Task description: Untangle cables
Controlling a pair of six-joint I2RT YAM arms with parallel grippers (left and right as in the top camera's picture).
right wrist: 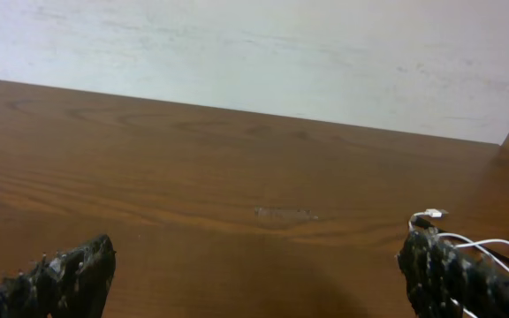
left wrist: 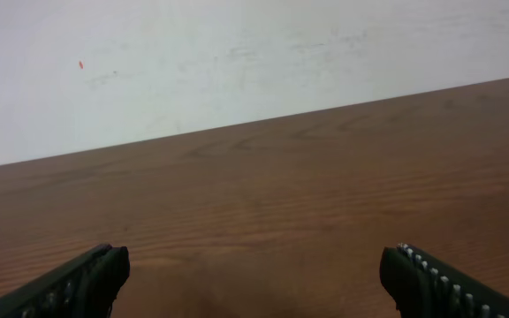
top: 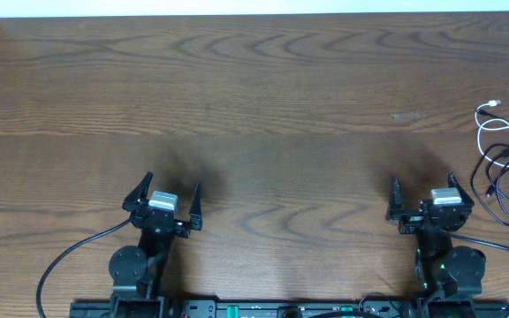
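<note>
Overhead view: the left pincer (top: 173,183) and the right pincer (top: 422,183) sit well above the wooden table (top: 263,97), each with its fingers spread wide and nothing between them. The cables (top: 505,163) lie off the right pincer's outer right side, near it and partly ahead of it, well apart from the left pincer. The white cord (top: 499,126) loops at the forward end, and its plug (top: 493,104) points away from the pincer. The black cords (top: 502,190) coil about level with the pincer. The heap's long axis runs roughly fore-and-aft, and its outer edge leaves the frame.

Left wrist view: the left pincer (left wrist: 254,265) gapes over bare table, with no cord ahead.

Right wrist view: the right pincer (right wrist: 254,261) is spread, and the white cord (right wrist: 493,243) lies just beyond its right-hand finger (right wrist: 449,269).

The cords look thin, light and limp, so they would likely drag along together. A pinch on a free run near a plug seems better than one at a crossing.
</note>
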